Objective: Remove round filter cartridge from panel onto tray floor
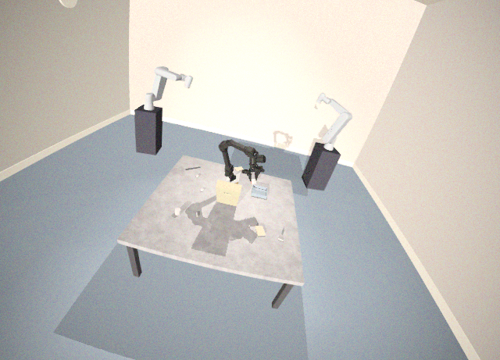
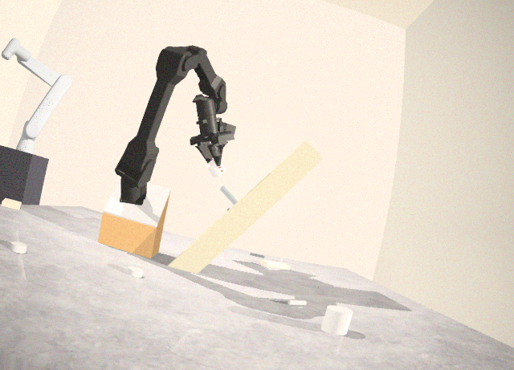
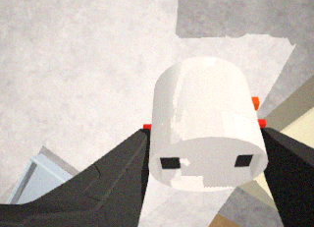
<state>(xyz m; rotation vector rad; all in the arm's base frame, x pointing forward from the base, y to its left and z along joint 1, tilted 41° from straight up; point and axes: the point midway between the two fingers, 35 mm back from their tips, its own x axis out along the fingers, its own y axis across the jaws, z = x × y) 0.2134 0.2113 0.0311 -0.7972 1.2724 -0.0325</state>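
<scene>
The white round filter cartridge (image 1: 253,181) (image 2: 215,169) (image 3: 203,99) is out of the panel, with two dark slots on its near face in the wrist view. My gripper (image 1: 253,179) (image 2: 214,163) (image 3: 204,138) is shut on it, one black finger on each side, and holds it in the air. The cream service panel (image 1: 223,188) (image 2: 249,213) leans at a slant on the table; its front face is hidden in the top and exterior views. The light blue tray (image 1: 258,192) (image 3: 41,180) stands beside the panel, at the lower left in the wrist view. The cartridge hangs clear of the panel.
A pale bar (image 2: 228,194) sticks up behind the panel. The arm's base stands on an orange and white block (image 2: 128,233). A white cylinder (image 1: 177,211) (image 2: 336,319), a cream block (image 1: 259,230) (image 2: 275,265) and small white pieces lie on the table (image 1: 161,227).
</scene>
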